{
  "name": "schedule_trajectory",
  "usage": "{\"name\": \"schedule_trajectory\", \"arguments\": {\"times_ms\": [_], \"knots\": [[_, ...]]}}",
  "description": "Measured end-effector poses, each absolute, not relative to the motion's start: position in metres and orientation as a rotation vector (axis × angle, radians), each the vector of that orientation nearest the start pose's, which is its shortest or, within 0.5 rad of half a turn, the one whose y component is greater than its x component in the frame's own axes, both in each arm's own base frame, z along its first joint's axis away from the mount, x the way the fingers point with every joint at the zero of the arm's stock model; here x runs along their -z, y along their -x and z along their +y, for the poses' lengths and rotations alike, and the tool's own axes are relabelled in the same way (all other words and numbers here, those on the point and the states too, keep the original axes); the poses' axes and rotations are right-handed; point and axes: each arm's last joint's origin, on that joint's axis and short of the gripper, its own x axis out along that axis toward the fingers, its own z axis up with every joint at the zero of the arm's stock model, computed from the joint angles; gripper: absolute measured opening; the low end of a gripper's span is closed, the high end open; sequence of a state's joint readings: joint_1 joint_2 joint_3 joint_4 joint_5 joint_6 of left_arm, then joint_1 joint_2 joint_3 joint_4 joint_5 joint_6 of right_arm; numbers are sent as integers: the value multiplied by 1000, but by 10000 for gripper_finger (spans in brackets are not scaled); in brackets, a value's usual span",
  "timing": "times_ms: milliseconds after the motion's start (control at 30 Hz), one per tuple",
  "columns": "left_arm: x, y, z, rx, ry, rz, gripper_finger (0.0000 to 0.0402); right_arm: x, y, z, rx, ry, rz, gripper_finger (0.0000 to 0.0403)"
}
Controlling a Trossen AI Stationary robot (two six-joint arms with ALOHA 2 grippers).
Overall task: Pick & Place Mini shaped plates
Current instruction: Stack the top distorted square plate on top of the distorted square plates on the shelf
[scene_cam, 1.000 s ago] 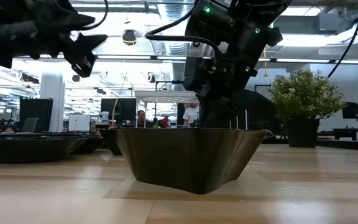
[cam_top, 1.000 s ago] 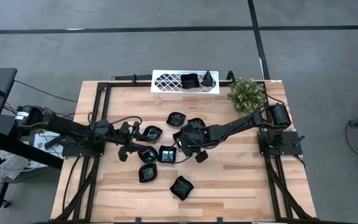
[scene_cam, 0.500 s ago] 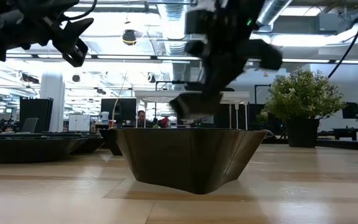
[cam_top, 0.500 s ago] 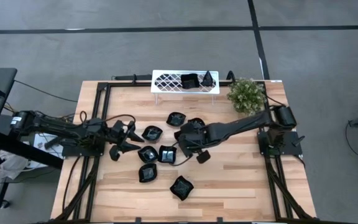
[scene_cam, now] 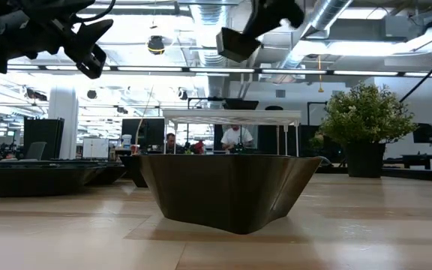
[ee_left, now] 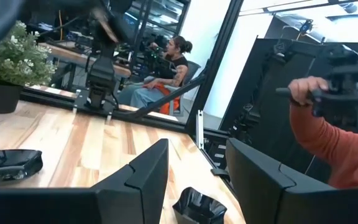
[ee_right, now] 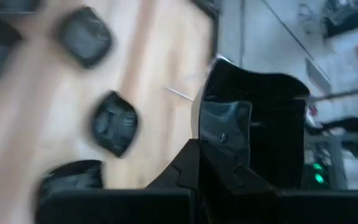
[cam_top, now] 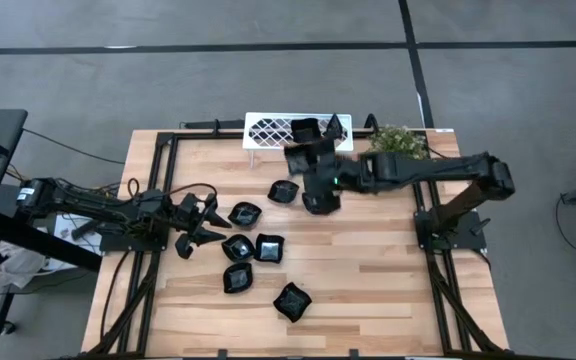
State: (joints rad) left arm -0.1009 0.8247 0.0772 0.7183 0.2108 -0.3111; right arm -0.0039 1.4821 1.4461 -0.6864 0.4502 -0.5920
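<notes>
Mini shaped plate (ee_right: 253,130) clamped upright in the right gripper (cam_top: 313,170), lifted off the surface (cam_top: 388,270) beside the white tray (cam_top: 268,131), probably for placing there; loose plates (cam_top: 240,247) mid-surface near the left gripper (cam_top: 200,225), spread wide, empty.

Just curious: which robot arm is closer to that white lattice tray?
The right. Its claw, shut on a black plate, hovers beside the tray; the left claw waits, open, far across the table.
</notes>
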Motion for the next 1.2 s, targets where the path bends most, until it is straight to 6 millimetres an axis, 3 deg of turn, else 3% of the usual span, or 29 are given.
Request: {"name": "schedule_trajectory", "arguments": {"times_ms": [233, 433, 800, 1200], "knots": [[-172, -156, -22, 305, 310, 76, 163, -348, -315, -75, 338, 670, 900, 0], [-172, -156, -22, 305, 310, 75, 163, -330, -320, -108, 357, 650, 981, 0], [-172, -156, -22, 305, 310, 75, 163, -310, -332, -133, 331, 693, 1025, 0], [-172, -156, -22, 305, 310, 75, 163, -312, -332, -131, 326, 700, 1016, 0]]}}
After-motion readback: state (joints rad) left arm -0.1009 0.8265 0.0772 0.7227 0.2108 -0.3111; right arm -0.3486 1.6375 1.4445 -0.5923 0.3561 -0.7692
